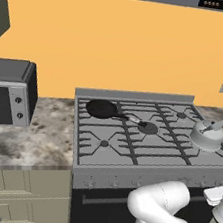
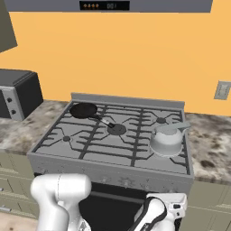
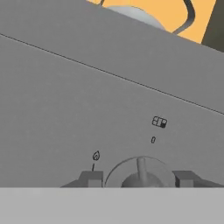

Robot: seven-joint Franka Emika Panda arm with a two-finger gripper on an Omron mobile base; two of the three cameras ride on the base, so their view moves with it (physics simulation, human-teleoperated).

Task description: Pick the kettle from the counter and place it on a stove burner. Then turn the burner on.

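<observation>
Sitting done: you are seeing the kettle resting on the stove's front right burner.
Hand: the hand is straddling the knob, half-open, gripping nothing.
Remaining: you are turning the burner on.

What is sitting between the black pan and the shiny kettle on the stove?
A bare centre burner under grate bars sits between the frying pan and the kettle, seen in the right base view.

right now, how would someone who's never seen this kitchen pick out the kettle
Find the grey stove against the orange wall. On its front right burner sits the kettle, squat, rounded and silver; the frying pan at the back left is flat and black.
</observation>
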